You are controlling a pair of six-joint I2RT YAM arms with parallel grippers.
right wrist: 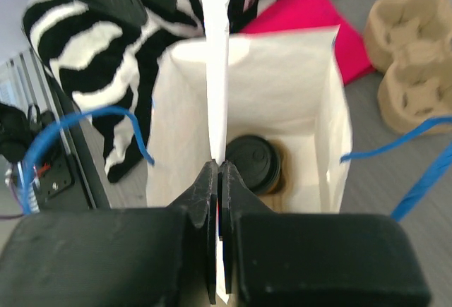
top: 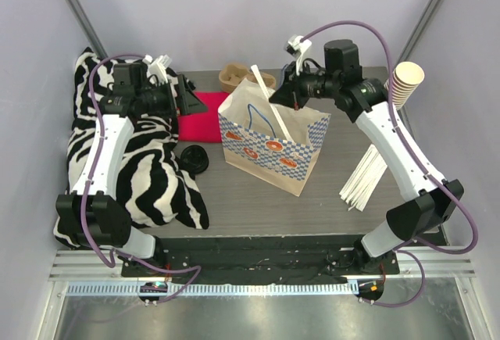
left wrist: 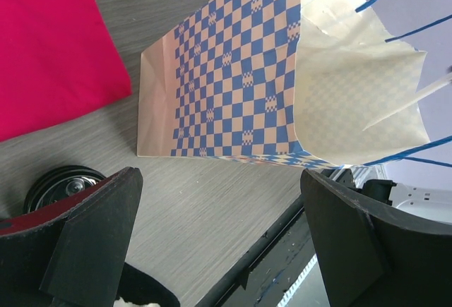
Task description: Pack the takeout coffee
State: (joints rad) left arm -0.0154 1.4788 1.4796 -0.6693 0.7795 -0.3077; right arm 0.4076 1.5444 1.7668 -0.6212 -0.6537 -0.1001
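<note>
Coffee, lidded paper cup standing in bag: probably light and crushable, best gripped below lid; right gripper clamped on straw, left gripper spread wide, empty.

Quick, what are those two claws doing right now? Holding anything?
Left claw: open, holding nothing.
Right claw: closed on a white straw, over the paper bag.

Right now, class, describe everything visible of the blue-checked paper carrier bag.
The blue-checked paper carrier bag stands upright and open on the grey table. Blue and tan checks outside, plain white inside, thin blue cord handles. A black-lidded tan cup sits at its bottom. Above its mouth, the shut right gripper holds a white wrapped straw.
</note>
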